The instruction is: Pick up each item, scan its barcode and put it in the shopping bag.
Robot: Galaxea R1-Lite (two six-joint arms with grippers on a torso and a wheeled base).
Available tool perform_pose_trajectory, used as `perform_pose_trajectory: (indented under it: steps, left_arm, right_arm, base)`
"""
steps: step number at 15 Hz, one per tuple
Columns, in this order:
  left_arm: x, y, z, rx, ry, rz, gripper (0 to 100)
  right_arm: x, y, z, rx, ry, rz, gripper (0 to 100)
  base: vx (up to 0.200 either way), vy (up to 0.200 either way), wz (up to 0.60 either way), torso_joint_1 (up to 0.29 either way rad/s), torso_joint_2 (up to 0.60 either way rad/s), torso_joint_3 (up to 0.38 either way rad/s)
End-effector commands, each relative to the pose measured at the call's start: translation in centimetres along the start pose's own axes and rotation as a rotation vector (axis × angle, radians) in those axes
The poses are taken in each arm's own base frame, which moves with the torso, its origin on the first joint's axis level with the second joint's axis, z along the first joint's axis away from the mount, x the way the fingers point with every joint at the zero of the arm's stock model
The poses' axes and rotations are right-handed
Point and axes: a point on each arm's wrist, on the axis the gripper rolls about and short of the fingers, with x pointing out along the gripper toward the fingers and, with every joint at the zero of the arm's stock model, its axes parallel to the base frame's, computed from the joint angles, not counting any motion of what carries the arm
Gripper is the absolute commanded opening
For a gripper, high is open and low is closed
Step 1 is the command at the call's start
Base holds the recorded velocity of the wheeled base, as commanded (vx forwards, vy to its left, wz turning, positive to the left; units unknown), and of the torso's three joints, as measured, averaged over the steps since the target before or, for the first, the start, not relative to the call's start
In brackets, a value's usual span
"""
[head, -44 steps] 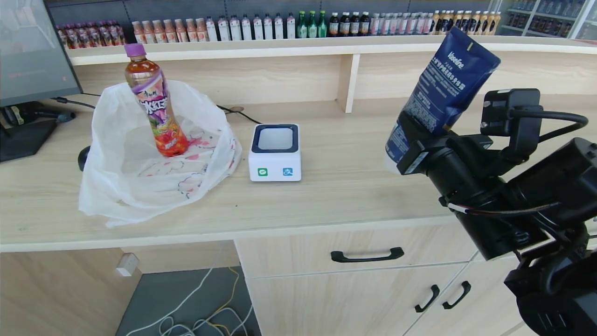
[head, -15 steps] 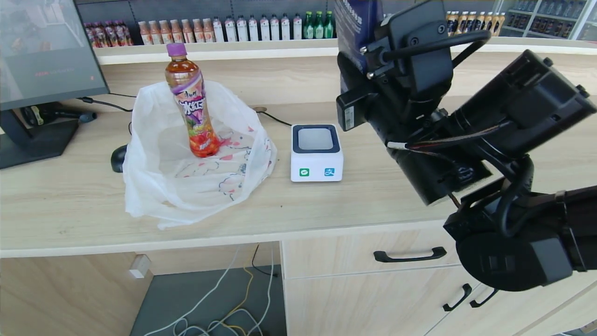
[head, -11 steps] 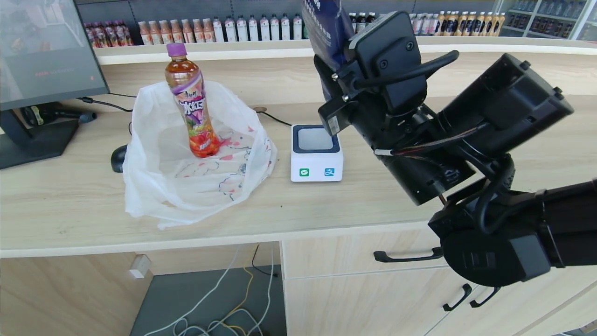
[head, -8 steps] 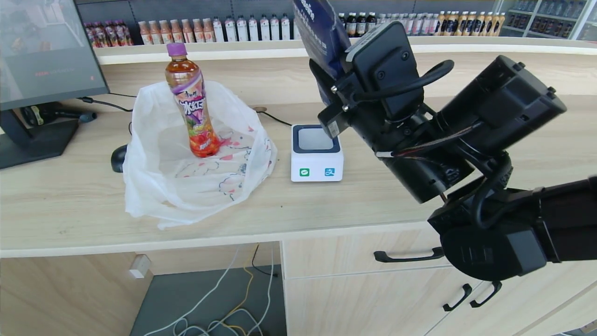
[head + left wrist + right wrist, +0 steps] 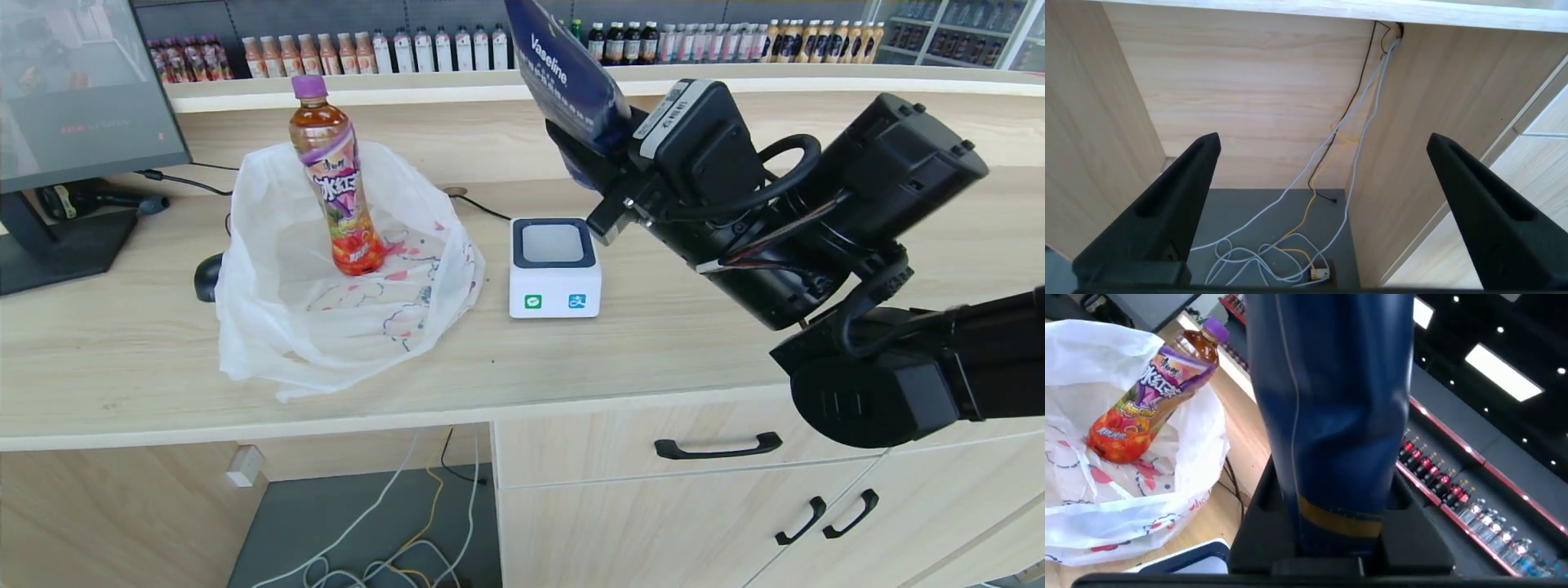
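- The right gripper (image 5: 600,155) is clamped on the lower end of the blue pouch (image 5: 567,77), which is tilted in the air above and just behind the barcode scanner (image 5: 554,265), apart from it.
- Judged step: presenting the pouch's barcode to the scanner window. The coded face should be turned down toward the glass and held steady, close but not touching. Which face bears the code cannot be told.
- The pouch looks soft, so a firm grip is advised against sagging or slipping.
- The shopping bag (image 5: 277,327) lies open on the counter (image 5: 122,351) beside the scanner, with the drink bottle (image 5: 335,180) upright inside. The later drop should clear that bottle.
- The left gripper (image 5: 1323,163) hangs below the counter, fingers spread, holding nothing.
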Motion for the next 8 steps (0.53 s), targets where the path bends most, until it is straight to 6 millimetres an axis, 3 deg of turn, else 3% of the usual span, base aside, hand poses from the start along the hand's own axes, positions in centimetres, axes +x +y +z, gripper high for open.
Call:
perform_pose_trajectory:
  steps: [1,8]
  left_arm:
    - [0.0,0.0,0.0,-0.001,0.000,0.000,100]
    - [0.0,0.0,0.0,-0.001,0.000,0.000,100]
  right_arm:
    - [-0.1,-0.3,-0.3,-0.018,-0.010,0.011,0]
    - [0.0,0.8,-2.2,-0.083,-0.093,0.129,0]
  base:
    - [0.000,0.000,0.00,0.000,0.00,0.000]
    - [0.000,0.000,0.00,0.000,0.00,0.000]
